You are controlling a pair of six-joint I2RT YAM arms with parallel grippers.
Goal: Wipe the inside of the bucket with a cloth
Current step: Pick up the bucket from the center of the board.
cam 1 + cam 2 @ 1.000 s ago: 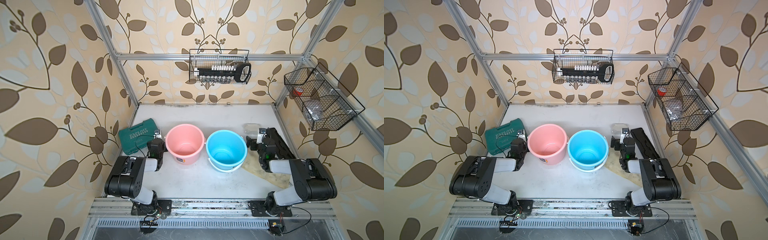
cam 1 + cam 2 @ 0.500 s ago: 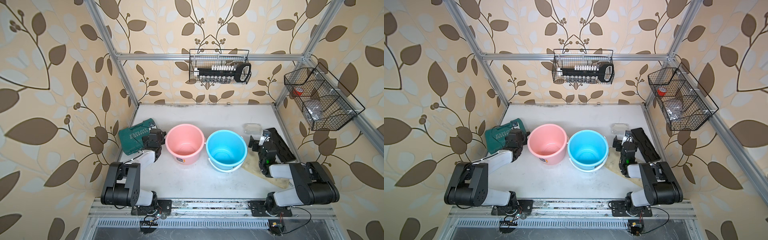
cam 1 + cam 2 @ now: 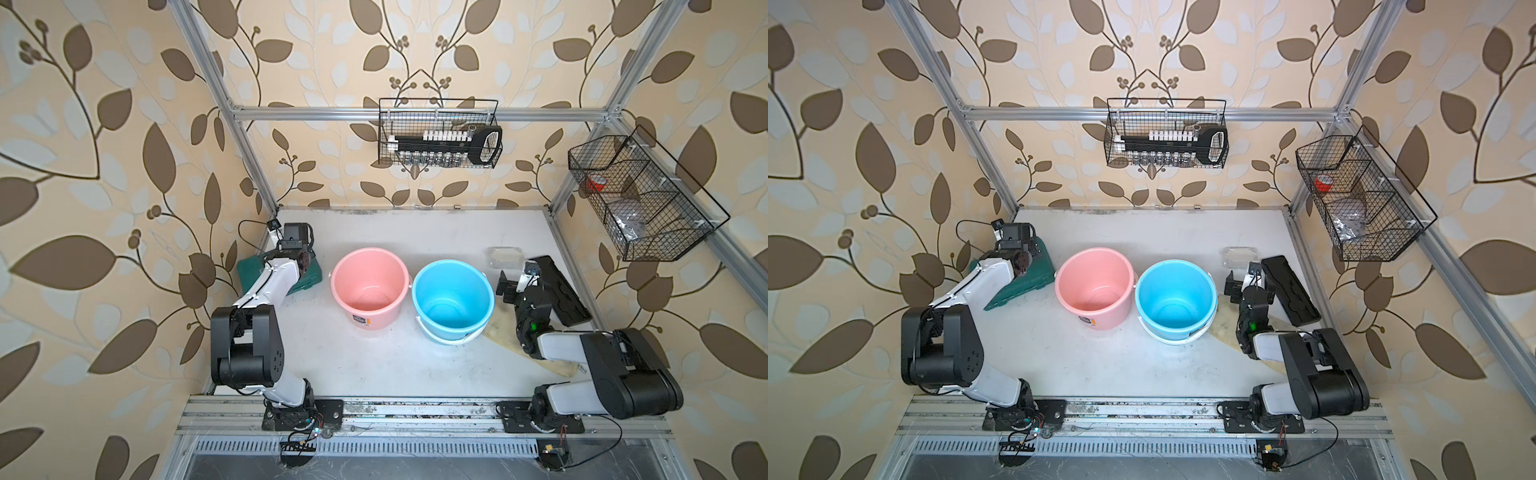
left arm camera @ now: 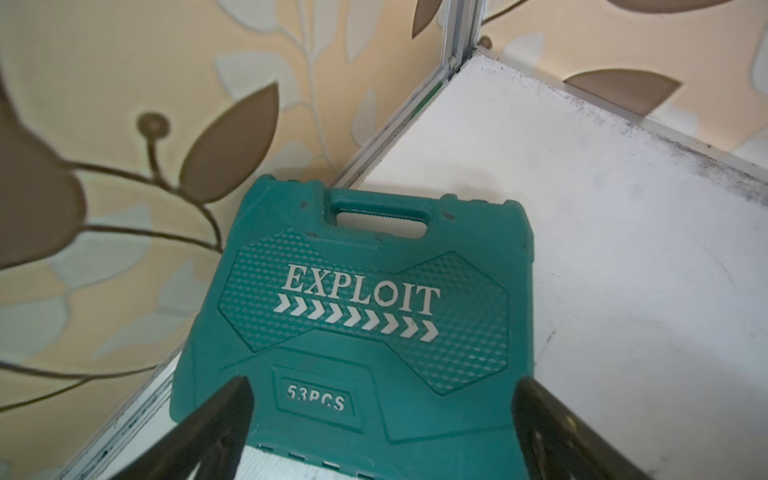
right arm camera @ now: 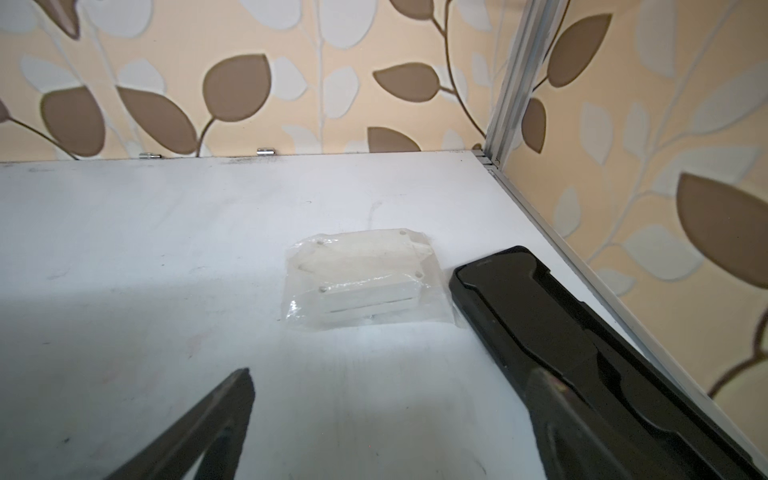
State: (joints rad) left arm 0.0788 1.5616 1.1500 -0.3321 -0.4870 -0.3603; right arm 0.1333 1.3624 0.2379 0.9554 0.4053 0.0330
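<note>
Beside the blue bucket [image 3: 453, 299], on its right and toward the robot, the cloth [image 3: 500, 332] lay on the tabletop [image 3: 374, 365]. Its long axis ran from the bucket's foot out under the right forearm. The right fingers [image 3: 519, 283], spread and empty, hovered farther back than the cloth, pointing away from it. The left fingers [image 4: 382, 382], spread and empty too, hung past the pink bucket [image 3: 370, 286] on the blue bucket's left, over a green case [image 4: 374, 291]. The right arm looked the nearer.
</note>
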